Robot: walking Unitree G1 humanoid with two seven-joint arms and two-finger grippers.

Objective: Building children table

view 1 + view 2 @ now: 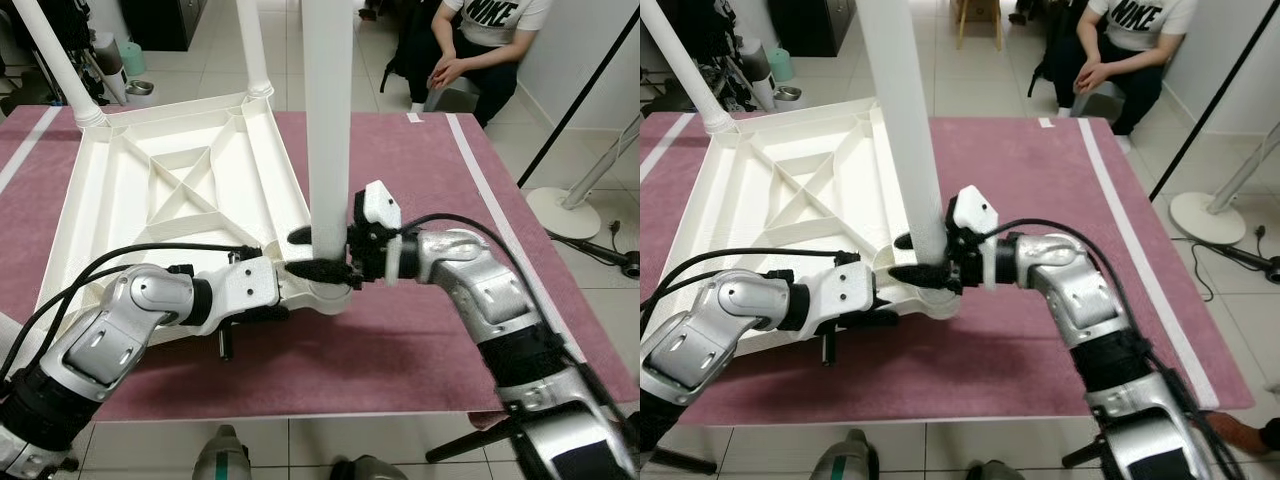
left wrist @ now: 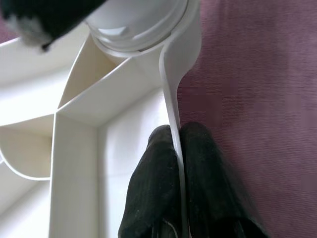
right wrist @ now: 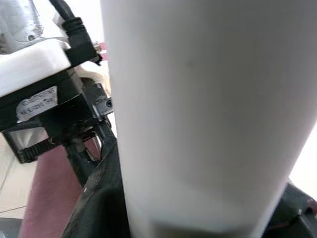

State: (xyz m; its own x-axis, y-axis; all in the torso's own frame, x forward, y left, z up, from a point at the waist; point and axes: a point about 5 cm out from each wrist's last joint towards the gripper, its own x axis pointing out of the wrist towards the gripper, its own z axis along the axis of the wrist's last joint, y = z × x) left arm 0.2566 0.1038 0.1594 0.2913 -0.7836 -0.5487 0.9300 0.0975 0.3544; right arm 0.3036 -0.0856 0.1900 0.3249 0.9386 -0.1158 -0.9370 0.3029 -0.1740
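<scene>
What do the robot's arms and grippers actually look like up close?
Both arms are shiny silver shells with rounded joints and dark, textured sections nearer the body. Each wrist ends in a white block. Thin black cables loop loosely along each arm. The left gripper and right gripper each carry two long black fingers with a smooth, matte surface. A small label with tiny print sits on one black housing.

Seated person beyond maroon rug; white fan base on tiled floor.
</scene>
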